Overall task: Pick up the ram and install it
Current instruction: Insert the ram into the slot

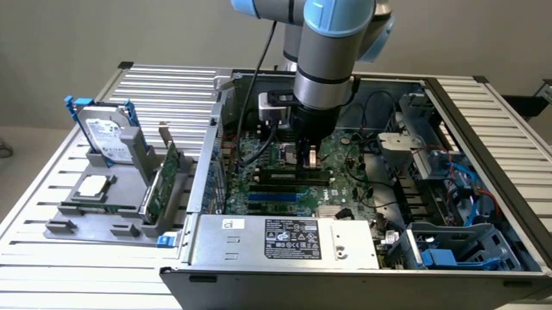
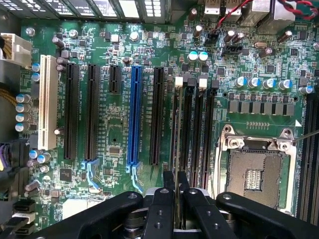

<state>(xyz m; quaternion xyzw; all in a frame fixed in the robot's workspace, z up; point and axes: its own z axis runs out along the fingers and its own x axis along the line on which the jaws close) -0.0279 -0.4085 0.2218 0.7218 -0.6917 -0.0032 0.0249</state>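
Hand (image 2: 176, 180): clamped narrowly on the ram (image 2: 175, 149), which is held edge-on.
Ram: standing in a black memory slot (image 2: 195, 134), beside the CPU socket (image 2: 254, 174).
Risk: if pressed down off-line, a slot wall or a white latch (image 2: 178, 82) could be struck, and the ram tilted or jammed.

Grey tubular arm (image 1: 324, 58) with light-blue joint caps (image 1: 338, 14), black cable (image 1: 263, 64), black screw-studded fingers (image 2: 159, 209)
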